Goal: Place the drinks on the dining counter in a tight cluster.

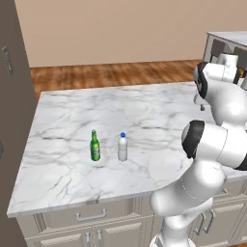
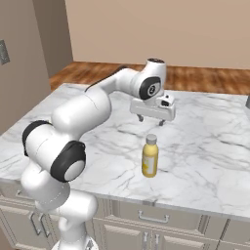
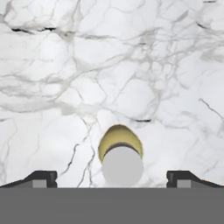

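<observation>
Grey-veined white marble counter carries all three drinks. At centre-left of the left base view you see the slim green glass bottle just beside the clear bottle with a blue cap, both upright. Your claw hangs wide open and empty above the stout yellow juice bottle, which stands upright at lower centre of the hand view, between the fingertips.
</observation>
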